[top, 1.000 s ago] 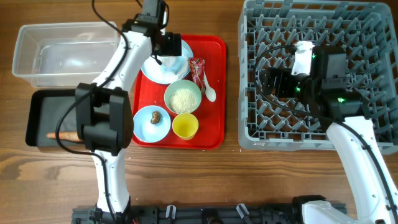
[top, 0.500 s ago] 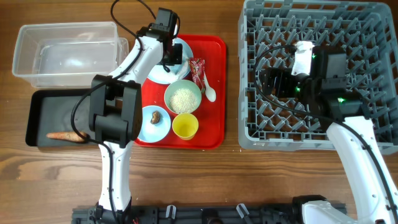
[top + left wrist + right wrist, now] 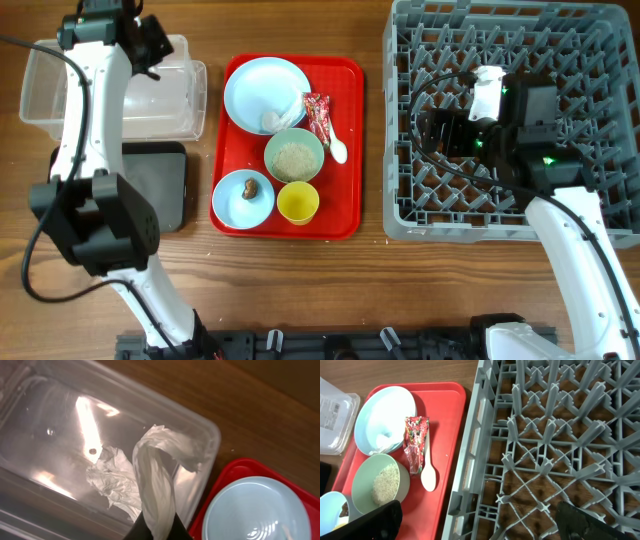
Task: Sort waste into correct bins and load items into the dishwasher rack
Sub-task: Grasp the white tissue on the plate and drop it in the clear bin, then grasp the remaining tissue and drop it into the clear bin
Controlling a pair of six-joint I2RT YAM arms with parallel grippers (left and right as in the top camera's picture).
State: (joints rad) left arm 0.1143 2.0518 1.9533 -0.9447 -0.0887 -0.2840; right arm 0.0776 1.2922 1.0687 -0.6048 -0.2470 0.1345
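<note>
My left gripper point(image 3: 158, 531) is shut on a strip of crumpled white tissue point(image 3: 150, 475) that hangs over the right end of the clear tub point(image 3: 60, 425). In the overhead view this gripper point(image 3: 150, 40) is over the tub's far edge, right of the middle. The light blue plate point(image 3: 265, 93) holds a small white scrap. On the red tray sit the pale green bowl of rice point(image 3: 294, 157), the blue bowl point(image 3: 243, 196) with a brown lump, the yellow cup point(image 3: 297, 203), the red wrapper point(image 3: 318, 113) and the white spoon point(image 3: 338, 149). My right gripper point(image 3: 481, 525) stands open and empty over the grey rack point(image 3: 545, 435).
The black tray point(image 3: 158, 185) lies below the clear tub, mostly covered by my left arm, so its contents are hidden. The red tray point(image 3: 345, 200) sits between the bins and the rack point(image 3: 600, 215). Bare wooden table runs along the front.
My left gripper shut on the tissue at the plate and swung left to the clear tub, carrying the tissue. The right arm has not moved.
</note>
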